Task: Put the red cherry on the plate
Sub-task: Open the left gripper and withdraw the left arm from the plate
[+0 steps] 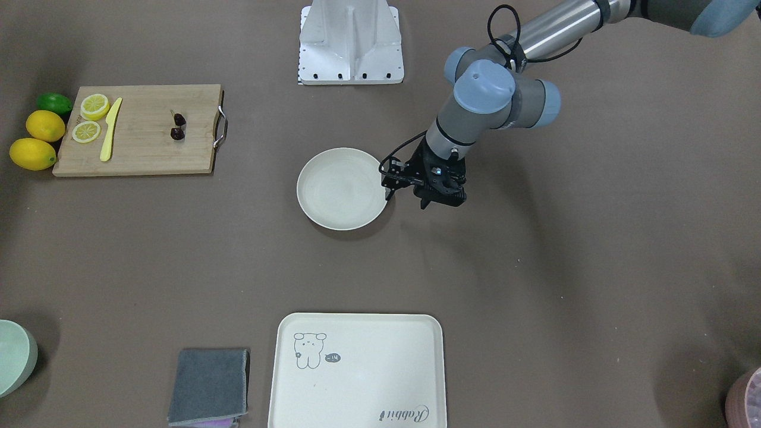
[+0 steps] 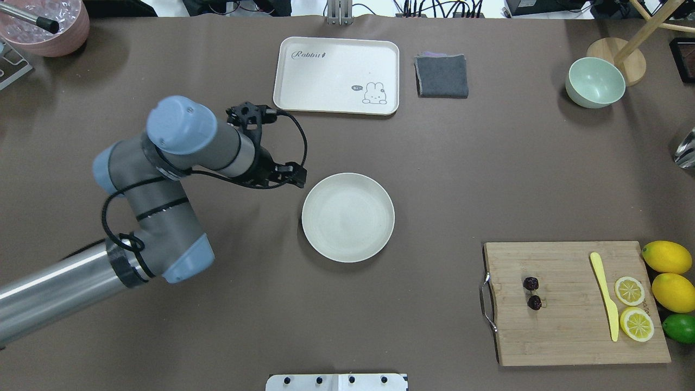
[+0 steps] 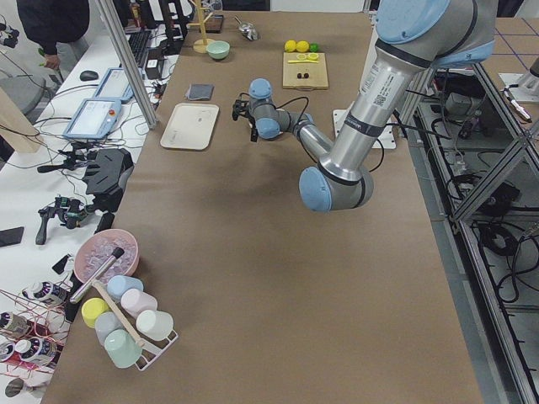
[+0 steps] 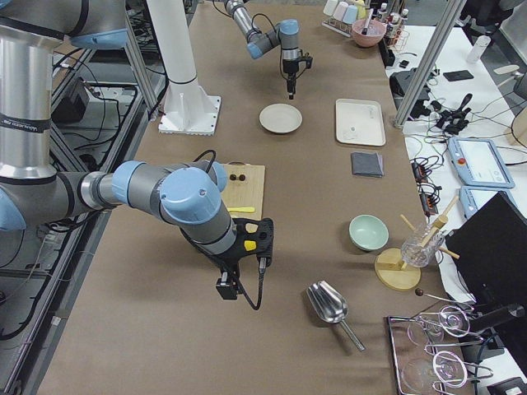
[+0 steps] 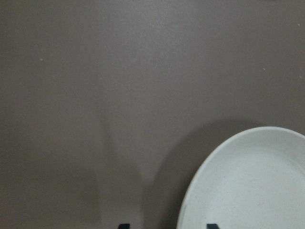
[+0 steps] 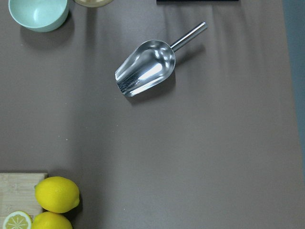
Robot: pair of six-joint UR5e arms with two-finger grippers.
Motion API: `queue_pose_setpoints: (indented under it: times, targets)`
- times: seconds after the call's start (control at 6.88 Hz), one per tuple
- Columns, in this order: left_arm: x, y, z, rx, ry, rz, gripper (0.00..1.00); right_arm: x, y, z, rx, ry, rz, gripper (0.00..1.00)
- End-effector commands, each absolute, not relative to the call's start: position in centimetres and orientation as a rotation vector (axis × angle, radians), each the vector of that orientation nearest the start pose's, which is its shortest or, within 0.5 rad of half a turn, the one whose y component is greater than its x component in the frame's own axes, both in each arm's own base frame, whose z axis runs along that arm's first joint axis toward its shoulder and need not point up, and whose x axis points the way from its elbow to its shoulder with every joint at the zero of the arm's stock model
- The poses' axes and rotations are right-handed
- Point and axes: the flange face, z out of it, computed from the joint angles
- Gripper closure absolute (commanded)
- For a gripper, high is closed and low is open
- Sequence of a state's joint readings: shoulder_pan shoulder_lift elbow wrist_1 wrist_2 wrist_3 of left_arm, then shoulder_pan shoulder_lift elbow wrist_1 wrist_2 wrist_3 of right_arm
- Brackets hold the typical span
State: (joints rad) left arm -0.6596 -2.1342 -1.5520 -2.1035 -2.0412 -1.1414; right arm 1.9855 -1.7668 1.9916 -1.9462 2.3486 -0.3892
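Nothing is done yet: the red cherry (image 2: 532, 293) lies near the cutting board (image 2: 570, 331) handle edge, the plate (image 2: 347, 217) is bare mid-table, the left gripper (image 1: 407, 199) hangs spread and empty at its rim, and I cannot tell whether the right gripper (image 4: 226, 290) is open.

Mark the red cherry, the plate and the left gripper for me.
red cherry (image 2: 530, 283), overhead view, on one fruit.
plate (image 2: 348, 217), overhead view, bare middle.
left gripper (image 1: 407, 200), front-facing view, midway between its fingertips.

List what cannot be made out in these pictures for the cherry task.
1. Left gripper: the left wrist view's bottom edge cuts off all but two tips.
2. Cherry: stems too thin to trace overhead.
3. Plate: cut by the left wrist view's bottom and right edges.
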Motion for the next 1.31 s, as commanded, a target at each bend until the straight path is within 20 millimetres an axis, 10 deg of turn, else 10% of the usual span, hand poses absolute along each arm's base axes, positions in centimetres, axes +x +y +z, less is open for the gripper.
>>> queue_pose_setpoints:
  times: [0.0,0.29,0.58,0.87,1.16]
  targets:
    - [36.1,-54.0,30.2,0.130,1.168,0.021,0.01,20.2,-39.0,49.9,0.099,-0.795,0.065,0.01]
    - [21.7,-55.6,40.6,0.152,1.154,0.115,0.01,15.1,-44.8,42.7,0.073,-0.868,0.099,0.00]
    - [9.5,-53.3,50.8,0.162,1.152,0.101,0.01,7.1,-46.6,36.8,0.124,-0.864,-0.045,0.00]
    - [2.9,-49.8,56.5,0.160,1.128,0.008,0.01,0.1,-45.7,33.2,0.163,-0.911,-0.150,0.00]
    - [1.9,-49.2,59.3,0.120,1.125,-0.038,0.01,-11.4,-42.9,29.0,0.183,-0.809,-0.152,0.00]
